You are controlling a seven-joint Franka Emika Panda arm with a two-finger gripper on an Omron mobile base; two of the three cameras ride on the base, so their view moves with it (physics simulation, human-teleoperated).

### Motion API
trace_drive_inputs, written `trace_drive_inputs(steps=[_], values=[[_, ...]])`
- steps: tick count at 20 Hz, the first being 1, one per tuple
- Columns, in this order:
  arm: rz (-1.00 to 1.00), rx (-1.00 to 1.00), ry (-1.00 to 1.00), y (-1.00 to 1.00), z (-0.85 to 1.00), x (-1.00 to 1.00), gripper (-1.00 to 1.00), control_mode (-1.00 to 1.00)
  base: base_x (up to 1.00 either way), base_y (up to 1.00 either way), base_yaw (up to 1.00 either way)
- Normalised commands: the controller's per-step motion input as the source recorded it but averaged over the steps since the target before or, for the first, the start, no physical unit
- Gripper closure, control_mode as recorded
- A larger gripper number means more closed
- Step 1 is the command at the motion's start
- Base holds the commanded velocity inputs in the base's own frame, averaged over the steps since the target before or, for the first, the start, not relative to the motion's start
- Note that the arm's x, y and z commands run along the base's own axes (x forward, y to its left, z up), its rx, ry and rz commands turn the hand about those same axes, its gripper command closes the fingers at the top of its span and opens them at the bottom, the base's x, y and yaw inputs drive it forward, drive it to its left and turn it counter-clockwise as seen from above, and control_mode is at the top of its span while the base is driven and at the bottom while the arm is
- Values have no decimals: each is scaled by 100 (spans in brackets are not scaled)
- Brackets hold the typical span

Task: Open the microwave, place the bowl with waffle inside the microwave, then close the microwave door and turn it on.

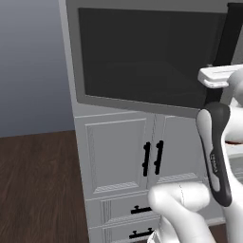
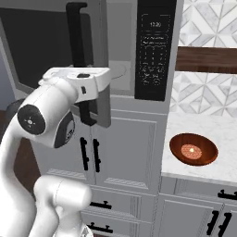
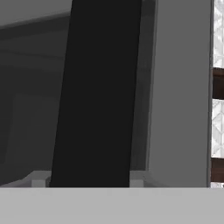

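Grey-framed, the microwave door (image 2: 51, 51) stands swung open, its black bar handle (image 3: 98, 94) between the gripper (image 3: 87, 183) fingertips (whether they clamp it, I cannot tell). Beside the microwave (image 2: 155, 51), the bowl (image 2: 193, 149) holding the waffle (image 2: 190, 150) sits on the white counter (image 2: 203, 173).

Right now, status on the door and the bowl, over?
Gripper at the door handle, jaws astride the bar. Microwave door swung open. Bowl with waffle on counter, untouched.
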Motion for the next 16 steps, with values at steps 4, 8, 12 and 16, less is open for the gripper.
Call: trace_drive_inputs(steps=[4,8,12,16], values=[[0,0,10,22,0,-100,100,-100,0,0,0],[0,0,10,33,0,-100,100,-100,0,0,0],[0,-5,7,40,-2,-70,100,-100,0,0,0],[0,0,2,6,0,-10,100,-100,0,0,0]])
